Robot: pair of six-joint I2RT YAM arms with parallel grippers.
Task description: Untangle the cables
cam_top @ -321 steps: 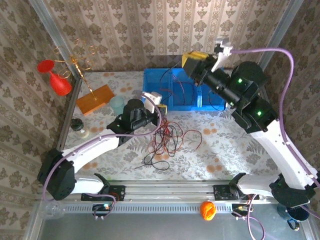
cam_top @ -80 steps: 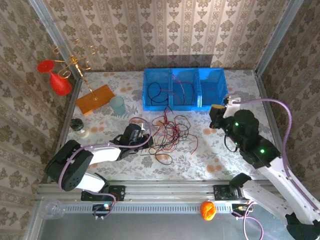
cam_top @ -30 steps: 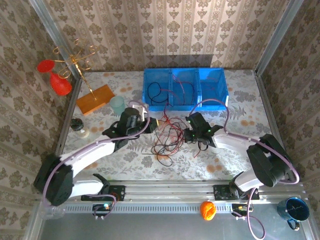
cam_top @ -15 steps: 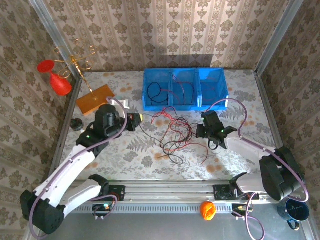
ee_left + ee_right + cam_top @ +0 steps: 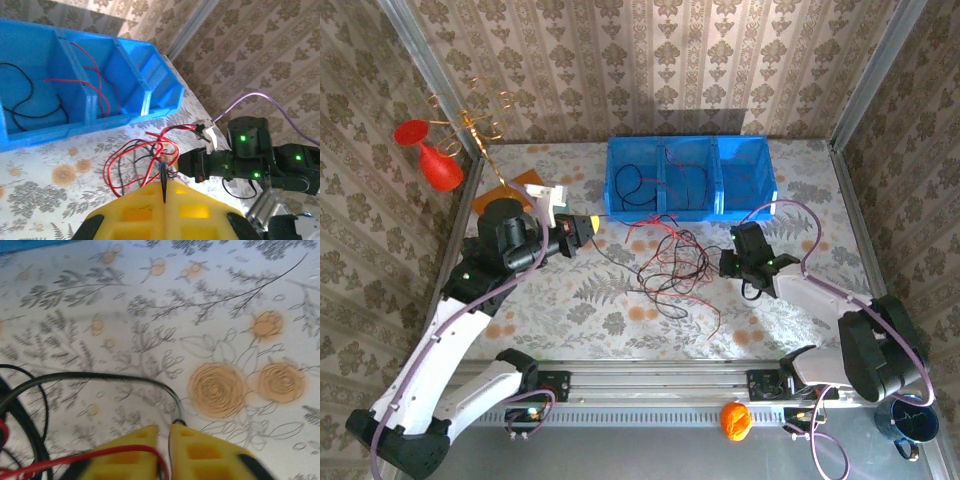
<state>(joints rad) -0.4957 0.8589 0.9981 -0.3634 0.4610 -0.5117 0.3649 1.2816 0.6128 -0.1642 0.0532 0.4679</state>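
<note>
Black cable (image 5: 164, 175) pinched tight in left gripper (image 5: 588, 226), arm's swung further left, dragging it out. Rest of cables (image 5: 670, 265) heaped mid-table near blue bin (image 5: 740, 208), looser now, not free. Right gripper (image 5: 725, 265) fingers barely parted, grip unclear.

fingers (image 5: 125, 452) cut by lower edge (right wrist); orange block (image 5: 528, 178) half hidden

Damask wallpaper (image 5: 650, 60) — floral tablecloth (image 5: 570, 300)
</note>
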